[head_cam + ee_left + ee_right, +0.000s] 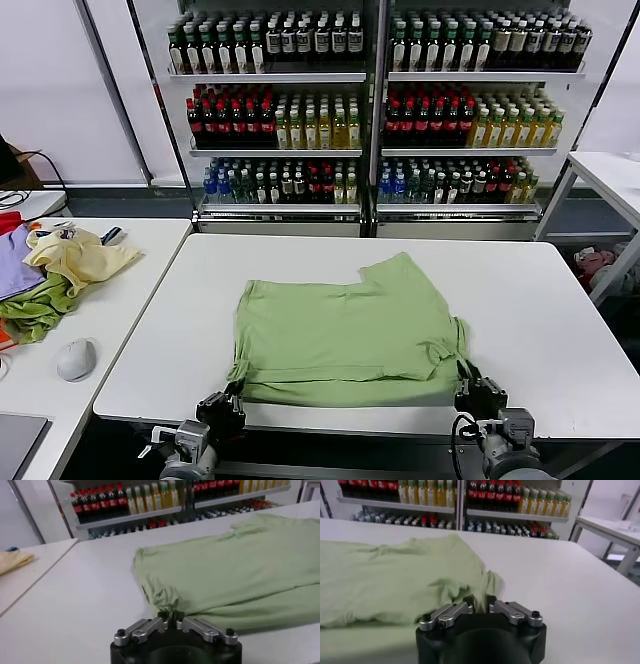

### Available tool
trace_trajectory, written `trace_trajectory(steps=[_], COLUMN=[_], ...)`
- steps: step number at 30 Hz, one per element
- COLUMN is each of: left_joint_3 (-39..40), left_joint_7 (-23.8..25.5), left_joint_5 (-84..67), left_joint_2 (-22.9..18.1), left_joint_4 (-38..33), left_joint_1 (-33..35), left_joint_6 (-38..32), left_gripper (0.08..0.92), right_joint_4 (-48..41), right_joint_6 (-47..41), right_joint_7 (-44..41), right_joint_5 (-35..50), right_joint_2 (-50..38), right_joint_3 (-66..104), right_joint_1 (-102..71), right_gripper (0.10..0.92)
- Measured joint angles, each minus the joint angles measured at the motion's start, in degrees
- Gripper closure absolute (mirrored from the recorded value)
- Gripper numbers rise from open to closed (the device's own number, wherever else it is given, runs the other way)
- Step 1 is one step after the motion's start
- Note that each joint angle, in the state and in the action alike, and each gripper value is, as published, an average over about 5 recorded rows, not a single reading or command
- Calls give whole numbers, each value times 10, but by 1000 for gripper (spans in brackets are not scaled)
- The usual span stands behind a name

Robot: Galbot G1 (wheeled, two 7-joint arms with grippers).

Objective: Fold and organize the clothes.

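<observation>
The clothes are one light green T-shirt, lying folded and flat on the white table with a sleeve pointing to the far side. My left gripper is at the shirt's near left corner, and in the left wrist view the gripper is shut on a bunched fold of the shirt. My right gripper is at the near right corner. In the right wrist view the gripper has its fingers apart, with a fold of the shirt lying between them.
A side table on the left holds a pale yellow garment, a darker green cloth and a computer mouse. Shelves of bottles stand behind the table. Another white table is at the far right.
</observation>
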Motion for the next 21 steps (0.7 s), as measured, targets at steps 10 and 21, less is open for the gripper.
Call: trace_trajectory(steps=[10, 21], left_joint_3=[-27, -4], left_joint_7=[10, -3], left_joint_5=[-20, -74], left_joint_2=[9, 1], left_joint_4=[-3, 83], left_joint_1=[-20, -155], left_joint_6=[-10, -15], left_gripper=[453, 185], right_joint_4=[-14, -170], right_joint_6=[-5, -4], right_joint_7=[6, 6], right_joint_5=[29, 52], right_joint_2=[-20, -23], right_joint_3=[-10, -85], right_joint_1=[66, 265], right_gripper=[286, 203])
